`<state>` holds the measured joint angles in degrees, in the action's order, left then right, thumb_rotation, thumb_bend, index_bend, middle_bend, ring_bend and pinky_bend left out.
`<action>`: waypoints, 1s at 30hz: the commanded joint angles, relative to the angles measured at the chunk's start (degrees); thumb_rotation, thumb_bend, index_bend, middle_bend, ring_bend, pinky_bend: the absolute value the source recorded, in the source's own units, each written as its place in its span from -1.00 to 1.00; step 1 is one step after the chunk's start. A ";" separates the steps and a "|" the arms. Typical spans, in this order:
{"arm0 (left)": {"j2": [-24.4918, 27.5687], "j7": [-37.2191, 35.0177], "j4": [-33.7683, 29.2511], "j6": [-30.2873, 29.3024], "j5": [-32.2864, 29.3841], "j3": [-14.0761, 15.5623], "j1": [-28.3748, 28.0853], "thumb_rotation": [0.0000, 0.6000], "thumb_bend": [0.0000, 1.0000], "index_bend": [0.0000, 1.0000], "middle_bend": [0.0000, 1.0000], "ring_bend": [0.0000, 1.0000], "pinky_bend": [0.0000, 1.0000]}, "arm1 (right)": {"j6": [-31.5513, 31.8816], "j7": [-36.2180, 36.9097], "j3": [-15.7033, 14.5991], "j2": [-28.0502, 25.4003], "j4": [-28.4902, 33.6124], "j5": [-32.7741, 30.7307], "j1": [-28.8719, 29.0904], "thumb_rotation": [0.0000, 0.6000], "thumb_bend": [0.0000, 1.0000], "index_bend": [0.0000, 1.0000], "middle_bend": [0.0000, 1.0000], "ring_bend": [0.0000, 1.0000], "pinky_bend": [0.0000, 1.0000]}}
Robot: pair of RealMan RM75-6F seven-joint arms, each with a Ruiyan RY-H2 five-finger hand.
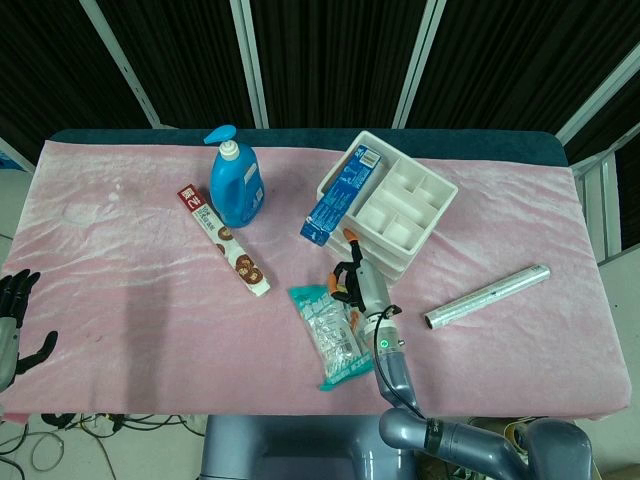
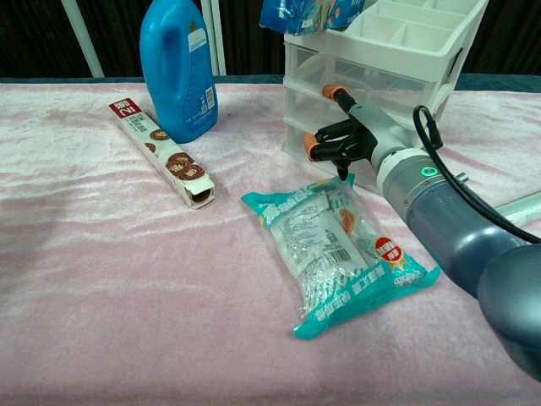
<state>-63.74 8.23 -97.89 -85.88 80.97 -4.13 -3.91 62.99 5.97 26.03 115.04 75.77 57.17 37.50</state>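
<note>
A: Item one, nearest the front edge?

B: Left hand [image 1: 17,325], at the bench's [image 1: 120,330] near left corner, partly off the pink cloth [image 1: 500,210]. Fingers apart, holding nothing. Seen in the head view only.

A: Next?

B: Teal snack bag [image 2: 345,250], clear-fronted, lying flat on the cloth, well toward the near edge and a little right of centre. A round red sticker sits near its lower right corner.

A: And the right hand?

B: Right hand [image 2: 345,135], just beyond the bag's far end, hovering above the cloth. Dark fingers with orange tips, curled partway inward with one stretched toward the drawers. Nothing lies in it. Whether it touches the drawer front, I cannot tell.

A: What stands behind it?

B: White drawer unit [image 2: 385,63], several drawers high, with an open divided tray on top. A blue packet [image 1: 341,195] leans across the tray's left rim.

A: Off to the right?

B: Silver foil tube [image 1: 487,297], lying slantwise on the cloth, well apart from the hand.

A: Left of the bag?

B: Long biscuit box [image 2: 163,152], red-ended, lying diagonally, its open end nearest the bag.

A: Farthest item?

B: Blue pump bottle [image 2: 178,69], upright, just beside the far end of the biscuit box, left of the drawer unit.
</note>
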 commanded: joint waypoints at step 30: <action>0.15 -0.08 -0.17 -0.15 0.09 0.14 0.12 1.00 -0.35 -0.83 -0.89 -0.93 -0.83 | -1.14 0.68 -0.36 -0.22 0.45 0.08 0.01 1.00 -0.03 -1.00 0.34 0.70 0.50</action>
<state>-63.59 8.15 -98.06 -86.03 81.07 -3.99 -3.79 61.85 6.66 25.68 114.83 76.21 57.24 37.52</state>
